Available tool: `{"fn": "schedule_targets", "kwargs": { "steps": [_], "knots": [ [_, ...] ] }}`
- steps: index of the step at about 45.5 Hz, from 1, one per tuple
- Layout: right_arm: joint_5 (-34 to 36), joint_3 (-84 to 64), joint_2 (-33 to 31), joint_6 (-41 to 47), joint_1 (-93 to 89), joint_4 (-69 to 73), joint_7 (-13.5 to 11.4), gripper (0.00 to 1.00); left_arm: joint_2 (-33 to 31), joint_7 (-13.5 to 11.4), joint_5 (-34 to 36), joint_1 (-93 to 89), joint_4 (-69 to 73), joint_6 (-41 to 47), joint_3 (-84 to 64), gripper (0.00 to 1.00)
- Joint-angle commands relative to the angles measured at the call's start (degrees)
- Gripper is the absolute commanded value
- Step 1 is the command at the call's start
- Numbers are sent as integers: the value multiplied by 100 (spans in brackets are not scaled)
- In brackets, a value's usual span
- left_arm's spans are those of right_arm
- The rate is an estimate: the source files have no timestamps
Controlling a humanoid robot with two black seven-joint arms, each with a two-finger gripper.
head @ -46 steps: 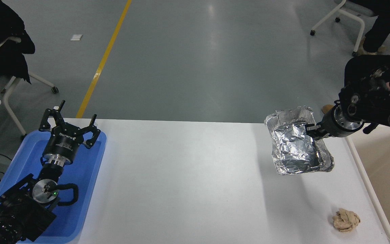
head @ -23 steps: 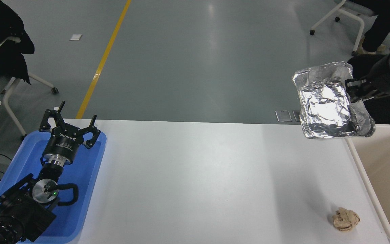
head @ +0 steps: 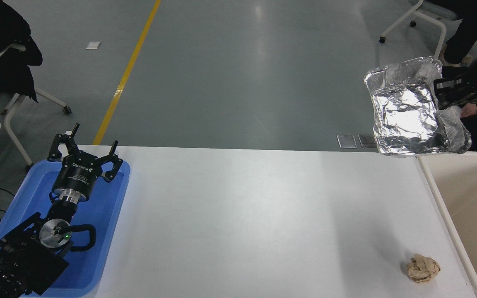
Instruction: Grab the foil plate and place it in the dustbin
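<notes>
The foil plate (head: 408, 114) is a crinkled silver tray held high in the air, tilted with its underside toward the camera, above the table's far right corner. My right gripper (head: 443, 90) comes in from the right edge and is shut on the plate's right rim. The dustbin (head: 441, 207), a cream-beige bin with a thick rim, stands off the table's right edge, just below and right of the plate. My left gripper (head: 84, 150) is parked open over the blue tray at the lower left.
A crumpled tan paper ball (head: 422, 268) lies on the white table (head: 238, 223) near its front right corner. A blue plastic tray (head: 110, 215) sits at the table's left edge. Seated people and chairs are at the far left and far right.
My right gripper has lifted the foil plate up off the table level and carried it right, toward the dustbin. The left arm has not moved.
</notes>
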Motion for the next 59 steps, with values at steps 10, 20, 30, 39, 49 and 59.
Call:
{"fn": "schedule_targets", "kwargs": {
  "steps": [10,20,30,39,49,59],
  "knots": [
    [-106,-48,7,6,-256,-154,-5,0,0,0,0,0,1,0,-5,100],
    [-193,-374,16,-705,-1301,-1155,-5,0,0,0,0,0,1,0,-5,100],
    [-106,-409,113,-1443,-2303,-2675,-5,0,0,0,0,0,-8,0,-5,100],
    [-62,-312,218,-2366,-3130,-3494,-49,0,0,0,0,0,1,0,-5,100],
    [641,-321,245,-3166,-4008,-4003,-269,0,0,0,0,0,1,0,-5,100],
    [1282,-295,807,-3649,-5159,-5330,-260,0,0,0,0,0,1,0,-5,100]
  ]
}}
